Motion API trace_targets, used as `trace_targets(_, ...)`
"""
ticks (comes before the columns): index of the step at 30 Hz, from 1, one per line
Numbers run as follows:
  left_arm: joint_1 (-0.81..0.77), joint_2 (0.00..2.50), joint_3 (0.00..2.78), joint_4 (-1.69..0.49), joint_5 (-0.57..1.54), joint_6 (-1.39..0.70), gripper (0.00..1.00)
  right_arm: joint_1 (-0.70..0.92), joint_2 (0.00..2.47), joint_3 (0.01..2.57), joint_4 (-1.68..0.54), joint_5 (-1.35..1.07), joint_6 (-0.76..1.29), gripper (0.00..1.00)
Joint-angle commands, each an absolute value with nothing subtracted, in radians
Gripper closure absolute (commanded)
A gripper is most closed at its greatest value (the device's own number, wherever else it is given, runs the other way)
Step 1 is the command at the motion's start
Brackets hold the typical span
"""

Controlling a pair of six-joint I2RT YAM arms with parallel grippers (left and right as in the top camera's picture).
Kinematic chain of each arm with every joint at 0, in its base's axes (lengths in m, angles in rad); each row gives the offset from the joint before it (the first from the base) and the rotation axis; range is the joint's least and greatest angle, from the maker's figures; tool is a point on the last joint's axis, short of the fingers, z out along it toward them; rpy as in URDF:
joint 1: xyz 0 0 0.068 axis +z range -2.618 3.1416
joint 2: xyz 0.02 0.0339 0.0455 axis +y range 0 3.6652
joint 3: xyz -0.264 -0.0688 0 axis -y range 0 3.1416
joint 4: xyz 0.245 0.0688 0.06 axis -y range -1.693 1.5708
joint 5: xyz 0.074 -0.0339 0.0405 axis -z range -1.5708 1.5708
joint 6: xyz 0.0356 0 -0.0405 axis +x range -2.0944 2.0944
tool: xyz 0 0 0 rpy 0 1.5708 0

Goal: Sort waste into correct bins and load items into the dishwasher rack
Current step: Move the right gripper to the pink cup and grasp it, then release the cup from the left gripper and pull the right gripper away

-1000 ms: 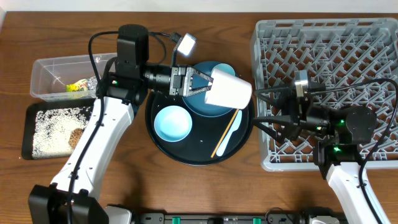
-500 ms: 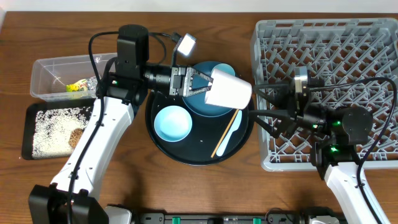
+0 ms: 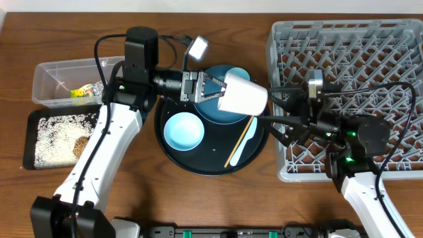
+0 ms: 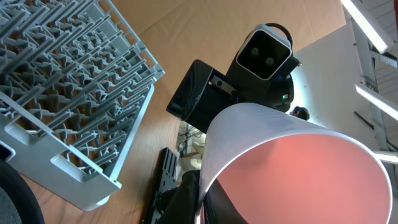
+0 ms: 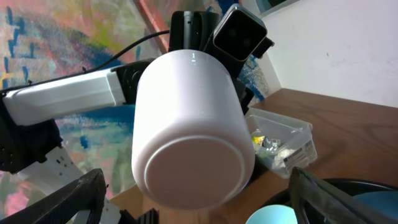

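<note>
My left gripper (image 3: 210, 88) is shut on the rim wall of the small white cup (image 3: 242, 94), holding it on its side above the round tray. The left wrist view looks into the cup's pink inside (image 4: 298, 168), with one dark finger (image 4: 186, 199) outside the wall. My right gripper (image 3: 268, 110) stands open just right of the cup, facing its base (image 5: 189, 168). Its fingers (image 5: 74, 193) show wide apart on either side of that base without touching it. The grey dishwasher rack (image 3: 344, 46) lies behind the right arm.
The round black tray (image 3: 198, 162) carries a light-blue bowl (image 3: 184, 131), a blue plate (image 3: 225, 112), a wooden chopstick (image 3: 235, 147) and a pale blue knife. The clear tub (image 3: 49, 76) holds a wrapper (image 3: 82, 92). The black tray (image 3: 32, 142) holds rice and a brown scrap (image 3: 81, 143).
My right gripper has moved left, out over the rack's edge toward the cup's base. The left arm and the cup have stayed still.
</note>
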State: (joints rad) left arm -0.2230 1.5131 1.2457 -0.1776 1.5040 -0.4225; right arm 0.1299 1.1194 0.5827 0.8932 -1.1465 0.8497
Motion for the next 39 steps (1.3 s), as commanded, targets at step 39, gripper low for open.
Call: trace_targets(39, -0.220, 1.509, 1.245, -0.178, 1.507, -0.420, 0.94, 0.235, 1.198, 0.593, 1.060, -1.053, 0.840, 0.33)
